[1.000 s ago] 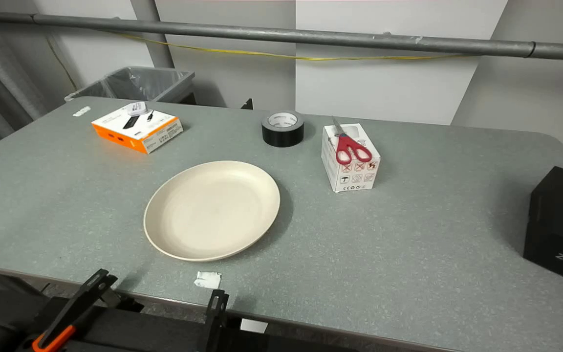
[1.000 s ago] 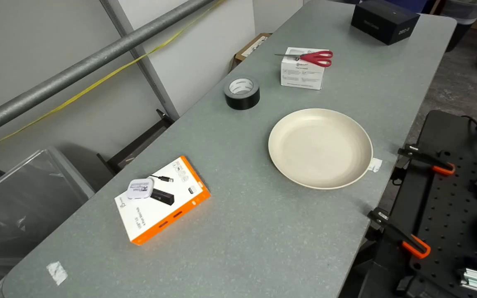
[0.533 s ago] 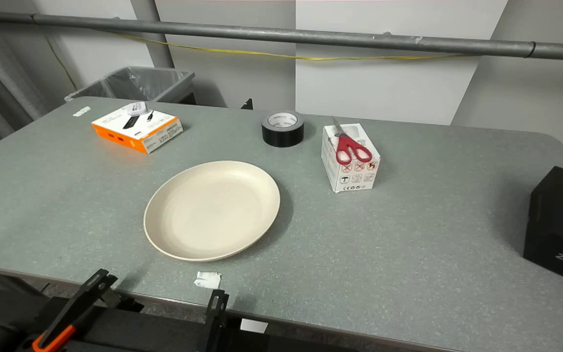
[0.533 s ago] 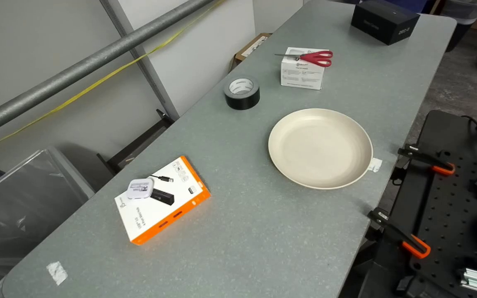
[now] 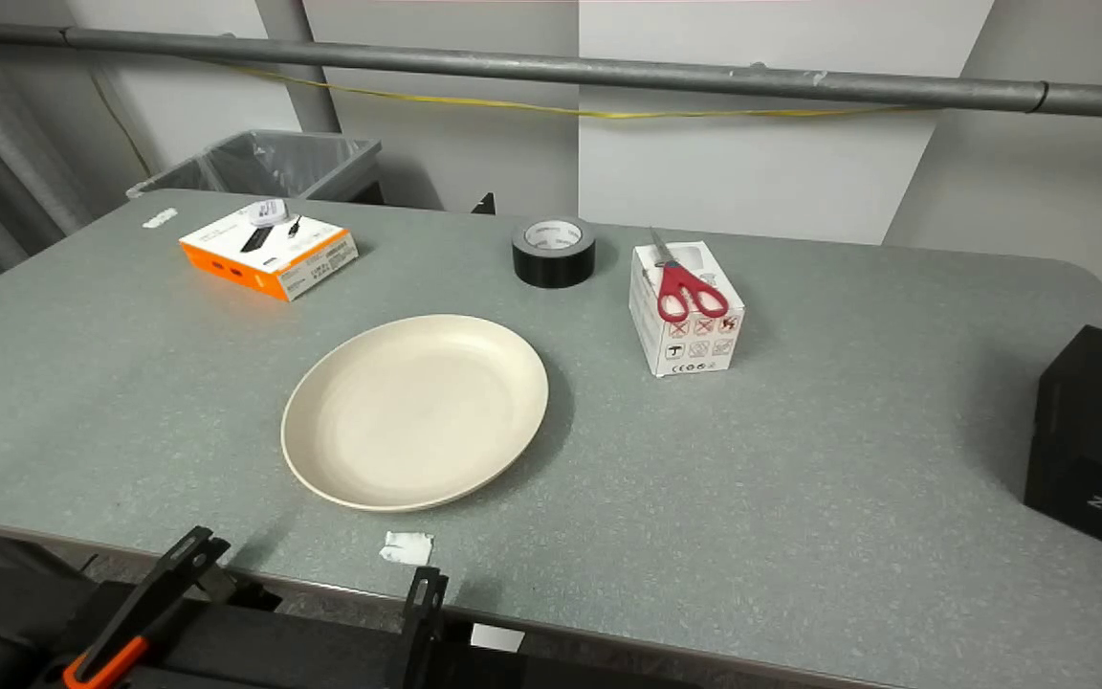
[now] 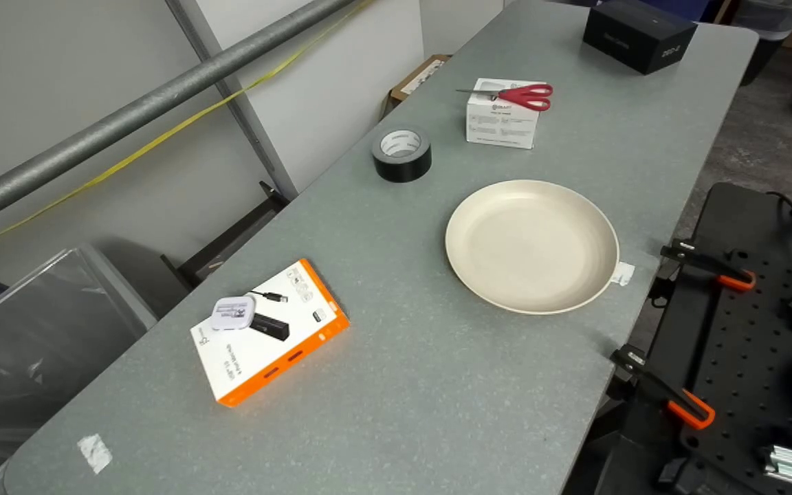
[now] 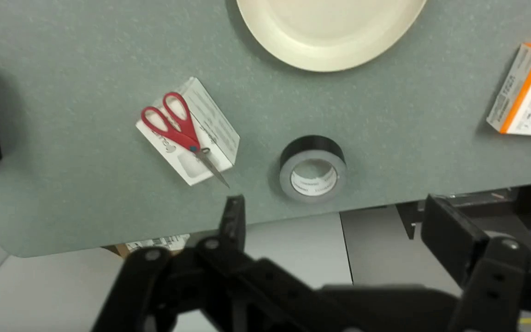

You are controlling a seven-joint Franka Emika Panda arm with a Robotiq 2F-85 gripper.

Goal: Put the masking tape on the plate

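The masking tape (image 5: pixel 554 267) is a black ring-shaped roll with a grey top face. It lies flat near the wall-side edge of the table and also shows in an exterior view (image 6: pixel 403 165) and the wrist view (image 7: pixel 312 184). The cream-white plate (image 5: pixel 414 413) rests on the table apart from the tape, with nothing on it. It shows in an exterior view (image 6: pixel 532 247) and, cut off at the top, in the wrist view (image 7: pixel 327 46). My gripper (image 7: pixel 333 199) shows only in the wrist view, open and empty, its fingers wide apart below the tape in that picture.
A white box (image 5: pixel 690 344) with red scissors (image 5: pixel 690 292) on top stands near the tape. A white and orange box (image 5: pixel 269 251) with a small white case lies on the plate's far side. A black box (image 6: pixel 639 34) stands at the table's end. Clamps (image 6: pixel 702 265) grip the edge of the black stand beside the table.
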